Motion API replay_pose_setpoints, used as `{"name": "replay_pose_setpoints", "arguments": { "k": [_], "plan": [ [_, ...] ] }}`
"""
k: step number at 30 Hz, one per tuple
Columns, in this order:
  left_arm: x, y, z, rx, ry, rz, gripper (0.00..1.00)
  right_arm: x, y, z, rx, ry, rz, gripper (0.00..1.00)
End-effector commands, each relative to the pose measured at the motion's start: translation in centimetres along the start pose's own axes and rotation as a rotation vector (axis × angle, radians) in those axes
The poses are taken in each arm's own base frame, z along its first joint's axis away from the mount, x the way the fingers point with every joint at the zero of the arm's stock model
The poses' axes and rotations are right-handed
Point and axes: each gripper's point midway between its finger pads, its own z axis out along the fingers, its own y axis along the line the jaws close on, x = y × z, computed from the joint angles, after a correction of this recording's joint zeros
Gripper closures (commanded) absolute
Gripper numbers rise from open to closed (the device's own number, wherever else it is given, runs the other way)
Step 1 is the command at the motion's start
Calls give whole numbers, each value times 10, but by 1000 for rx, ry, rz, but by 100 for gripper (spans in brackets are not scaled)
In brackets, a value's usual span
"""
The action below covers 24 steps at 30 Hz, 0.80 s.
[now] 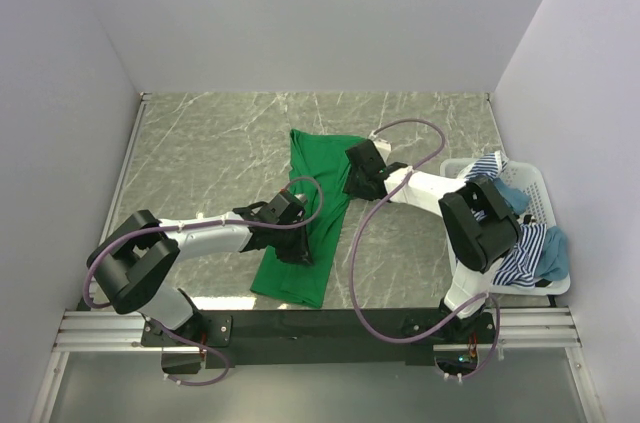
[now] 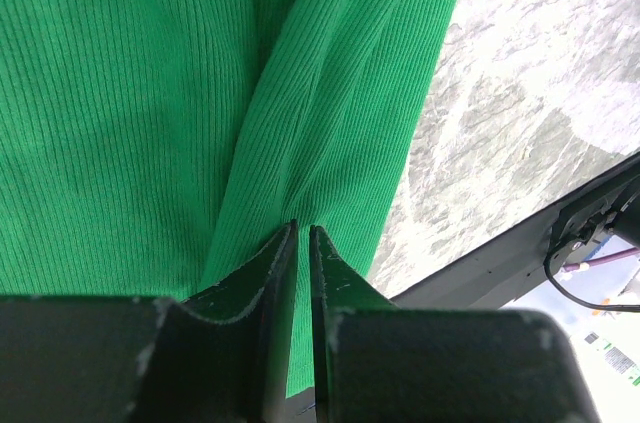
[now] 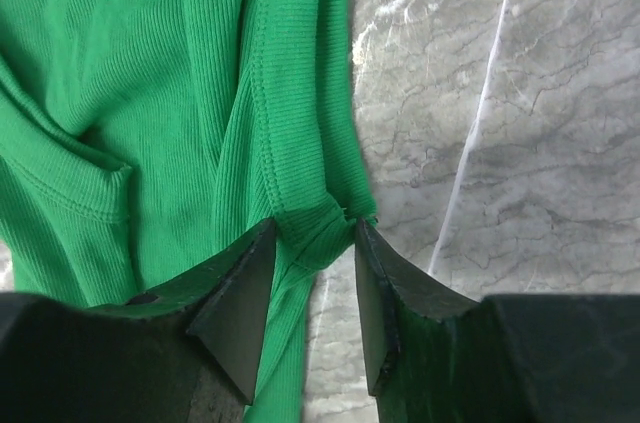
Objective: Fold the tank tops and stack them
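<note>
The green tank top (image 1: 315,163) lies lengthwise in a long strip on the marble table, running from the far middle toward the near edge. My left gripper (image 1: 297,248) rests on its lower half. In the left wrist view that gripper (image 2: 303,230) is shut on a raised fold of the ribbed green cloth (image 2: 120,93). My right gripper (image 1: 355,183) is at the top's upper right edge. In the right wrist view it (image 3: 315,228) stands open, with a hemmed strap end of the green cloth (image 3: 150,73) bunched between the fingertips. The striped tank top (image 1: 520,258) and the teal tank top (image 1: 553,253) sit in the basket.
A white slatted basket (image 1: 535,183) stands at the right edge of the table, beside the right arm. A black and metal rail (image 1: 320,328) runs along the near edge. White walls close in the left, back and right sides. Purple cables loop from both arms.
</note>
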Motion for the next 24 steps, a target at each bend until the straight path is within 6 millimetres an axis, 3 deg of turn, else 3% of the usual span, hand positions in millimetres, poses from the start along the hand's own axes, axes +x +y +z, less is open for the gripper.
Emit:
{"name": "replay_pose_setpoints", "arguments": {
  "k": [1, 3, 9, 13, 19, 20, 21, 24],
  "plan": [
    [-11, -15, -9, 54, -37, 34, 84, -4, 0, 0, 7, -39, 27, 56],
    [-11, -15, -9, 50, -40, 33, 84, -5, 0, 0, 6, -42, 31, 58],
    [-10, -13, -9, 50, -39, 29, 84, -7, 1, 0, 13, -52, 32, 88],
    [-9, -12, -9, 44, -37, 27, 84, -10, 2, -2, 21, -61, 23, 100],
    [-9, -11, -8, 42, -37, 27, 84, -20, 6, -11, 34, -86, 0, 98],
    [-9, -11, -8, 44, -37, 27, 84, -20, 5, -13, 37, -86, 0, 93],
    [-8, -11, -8, 43, -34, 28, 84, -19, 3, -13, 45, -89, -2, 81],
    [-8, -11, -8, 43, -36, 29, 84, -15, -1, -16, 39, -89, 2, 66]
  ]
}}
